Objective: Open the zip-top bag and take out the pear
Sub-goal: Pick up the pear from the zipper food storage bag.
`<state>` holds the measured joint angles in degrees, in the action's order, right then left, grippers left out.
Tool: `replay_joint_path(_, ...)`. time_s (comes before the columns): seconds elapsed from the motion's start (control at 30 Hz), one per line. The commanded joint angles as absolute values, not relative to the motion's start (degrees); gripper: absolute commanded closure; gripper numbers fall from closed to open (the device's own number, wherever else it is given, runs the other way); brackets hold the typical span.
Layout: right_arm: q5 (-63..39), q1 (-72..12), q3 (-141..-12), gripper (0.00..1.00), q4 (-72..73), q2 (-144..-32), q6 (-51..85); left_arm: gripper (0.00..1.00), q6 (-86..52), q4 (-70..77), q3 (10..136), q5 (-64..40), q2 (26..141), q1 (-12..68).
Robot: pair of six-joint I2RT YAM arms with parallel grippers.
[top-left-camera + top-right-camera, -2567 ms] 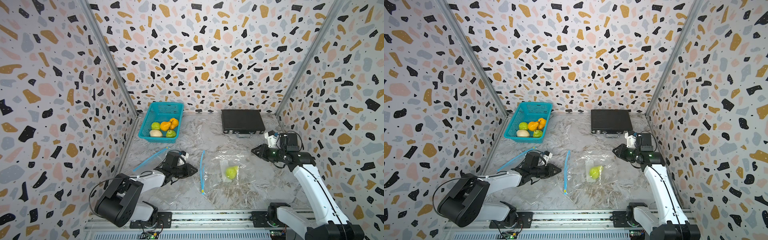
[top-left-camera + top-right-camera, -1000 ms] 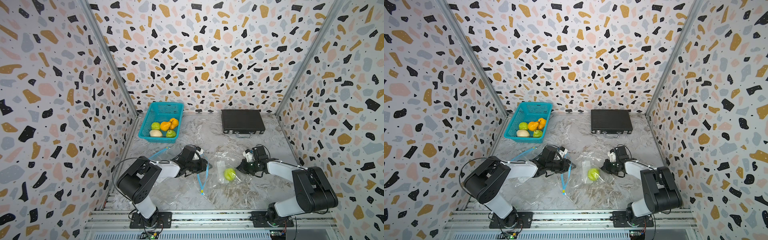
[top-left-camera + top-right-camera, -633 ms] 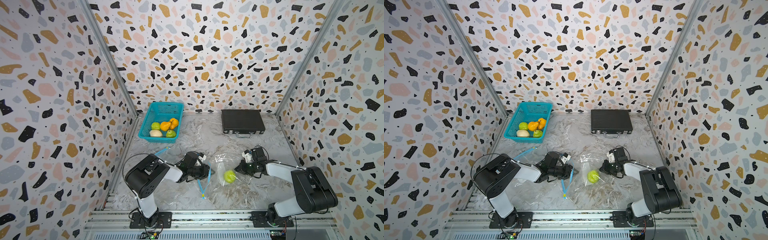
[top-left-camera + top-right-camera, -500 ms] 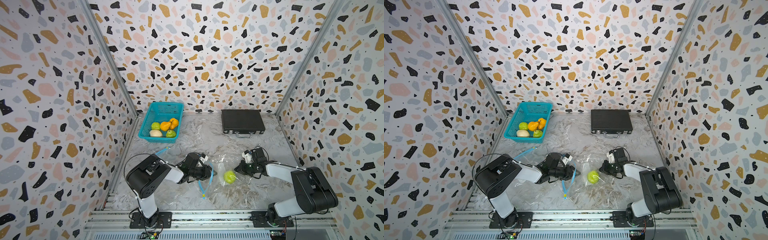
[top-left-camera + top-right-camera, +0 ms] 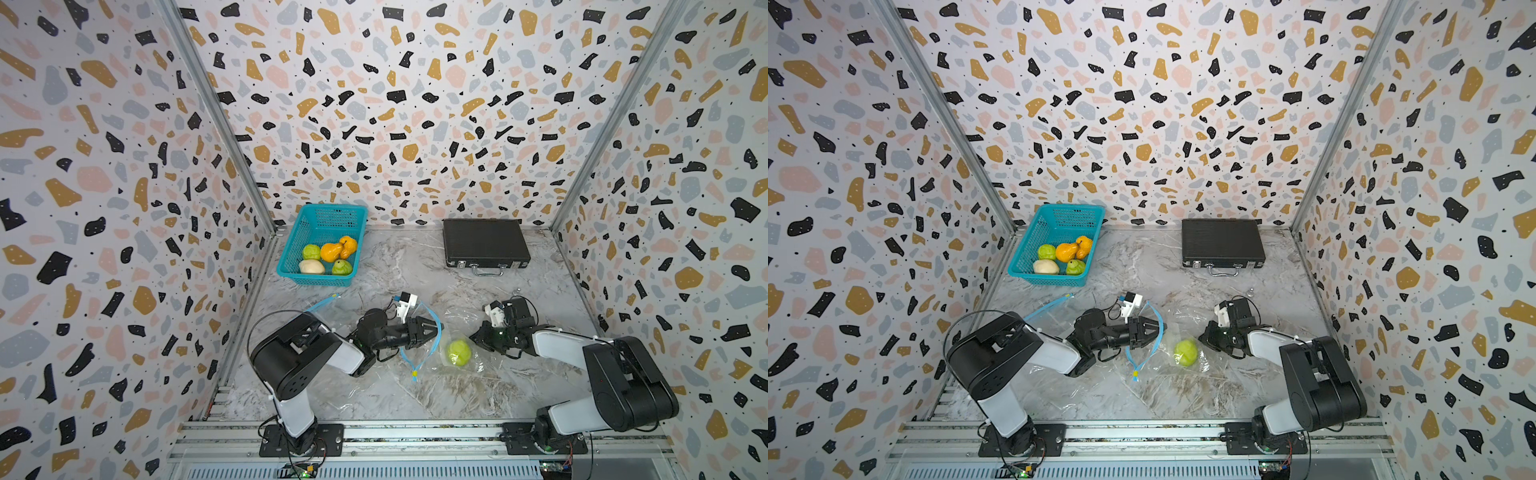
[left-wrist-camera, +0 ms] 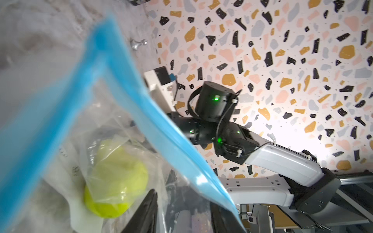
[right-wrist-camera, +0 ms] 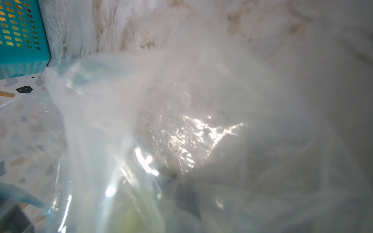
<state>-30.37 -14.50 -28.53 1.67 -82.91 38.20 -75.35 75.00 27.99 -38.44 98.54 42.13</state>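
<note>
The clear zip-top bag (image 5: 461,322) lies mid-table, its blue zip strip (image 5: 432,347) bowed open into a loop in both top views. The yellow-green pear (image 5: 459,352) (image 5: 1185,352) sits inside it, wrapped in film, and also shows in the left wrist view (image 6: 115,181). My left gripper (image 5: 435,329) (image 6: 183,217) has its tips in the bag's mouth. Its jaws stand apart, with only clear film between them, and the strip (image 6: 125,84) arches over them. My right gripper (image 5: 477,336) (image 5: 1203,336) is shut on the bag's opposite edge. In the right wrist view, film (image 7: 181,131) hides its fingers.
A teal basket (image 5: 316,280) of fruit stands at the back left. A black case (image 5: 484,243) lies at the back right. A small silver piece (image 5: 517,291) lies near the case. Another clear bag with a blue strip (image 5: 322,303) lies under my left arm.
My left gripper has pushed rightward into the bag's mouth, and the zip strip has bowed from nearly straight into an open loop. My right gripper has come down and shut on the bag's opposite edge.
</note>
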Motion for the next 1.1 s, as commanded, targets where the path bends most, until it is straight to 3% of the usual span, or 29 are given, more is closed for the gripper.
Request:
replay_joint_path(0.0,-29.4,-14.8,-27.9,1.00,1.2,-81.9,38.5,0.57,-75.2,80.9,28.0,-38.1,95.3,42.6)
replay_joint_path(0.37,-29.5,-14.8,-27.9,1.00,-1.1,-79.2,37.5,0.59,-74.3,81.0,17.8,-37.1,101.7,42.4)
replay_joint_path(0.77,-28.8,-14.8,-28.1,1.00,-4.5,-77.1,36.6,0.53,-75.0,76.4,11.6,-31.9,87.4,41.1)
replay_joint_path(0.93,-29.2,-14.8,-28.1,1.00,-4.6,-77.0,36.4,0.44,-71.1,57.1,8.7,-30.7,70.9,37.1)
replay_joint_path(1.07,-29.4,-14.8,-28.3,1.00,-4.9,-76.9,36.2,0.32,-56.4,11.2,17.1,-25.4,46.2,35.7)
